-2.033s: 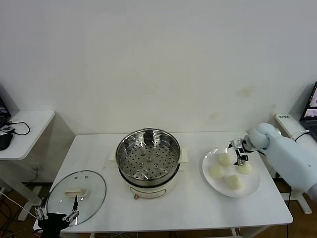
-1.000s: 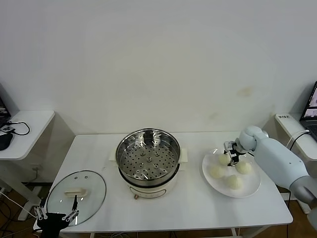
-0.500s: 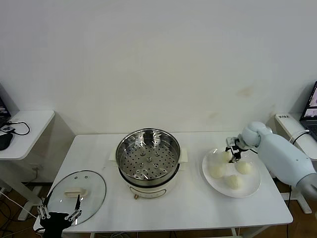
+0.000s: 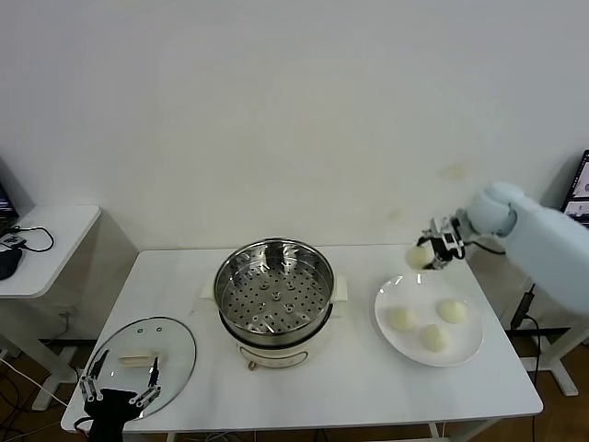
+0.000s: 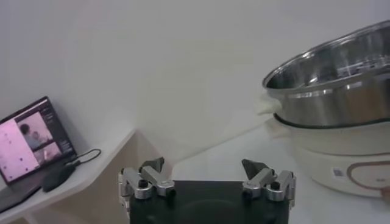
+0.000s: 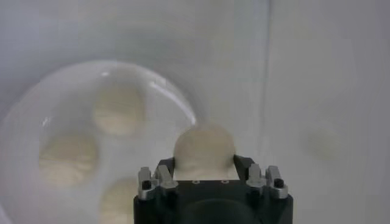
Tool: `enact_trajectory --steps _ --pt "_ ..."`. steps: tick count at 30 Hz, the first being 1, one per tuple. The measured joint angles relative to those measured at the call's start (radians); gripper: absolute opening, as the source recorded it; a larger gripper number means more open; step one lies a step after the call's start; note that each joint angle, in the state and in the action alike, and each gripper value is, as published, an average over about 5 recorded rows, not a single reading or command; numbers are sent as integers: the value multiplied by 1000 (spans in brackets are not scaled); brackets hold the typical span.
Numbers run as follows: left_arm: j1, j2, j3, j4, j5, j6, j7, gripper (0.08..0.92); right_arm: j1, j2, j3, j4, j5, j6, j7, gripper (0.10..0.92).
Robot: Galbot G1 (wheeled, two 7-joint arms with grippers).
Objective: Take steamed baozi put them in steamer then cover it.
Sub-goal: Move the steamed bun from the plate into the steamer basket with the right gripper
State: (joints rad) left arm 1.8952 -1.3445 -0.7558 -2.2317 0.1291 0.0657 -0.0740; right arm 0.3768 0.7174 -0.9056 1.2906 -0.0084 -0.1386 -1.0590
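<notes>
Above the far edge of the white plate (image 4: pixel 433 354), head view: R gripper (image 4: pixel 429 254) is pinched on one baozi (image 4: pixel 419 257), now clear of the plate. Half a sec ago that bun was only just leaving the plate, w/ the gripper low over its far side; before that all four sat there. Three baozi (image 4: pixel 427 325) remain on the plate. Plate sits well to the right of the steamer (image 4: pixel 274 299) on the white table (image 4: pixel 368 387). Steamer tray bare, no buns in yet. Glass cover (image 4: pixel 143 361) lies flat on the table, well left of the steamer, near the front corner. L gripper (image 4: pixel 120 398) hangs just in front of the cover, fingers spread, idle; it has shifted a bit since.

L wrist view: L gripper (image 5: pixel 206 181) fingers wide apart, nothing between them. Steamer (image 5: pixel 334 115) beyond it; side desk w/ a laptop (image 5: pixel 35 141) farther off, away from the steamer.

R wrist view: R gripper (image 6: pixel 210 178) clamped on the lifted baozi (image 6: pixel 204 151); plate (image 6: pixel 164 92) w/ three buns below, apart from the held one.

Meaning: first pick looks secured. Judged next: carry across to the steamer and release. Three more trips, then cover. Early in the task.
</notes>
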Motion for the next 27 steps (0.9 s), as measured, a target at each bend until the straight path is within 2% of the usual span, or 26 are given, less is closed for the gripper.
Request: enact_trajectory --steps 8,14,20,27 --pt "-20 14 -10 10 -15 3 5 823 189 130 -160 20 135 16 19 619" --pt "-41 16 -16 23 -19 9 8 823 239 272 -250 9 175 55 42 614" --pt "-57 15 -21 33 -19 12 9 823 240 407 -324 -17 160 128 73 611" --pt "-54 10 -37 40 -21 10 8 823 205 515 -367 -63 76 231 114 611"
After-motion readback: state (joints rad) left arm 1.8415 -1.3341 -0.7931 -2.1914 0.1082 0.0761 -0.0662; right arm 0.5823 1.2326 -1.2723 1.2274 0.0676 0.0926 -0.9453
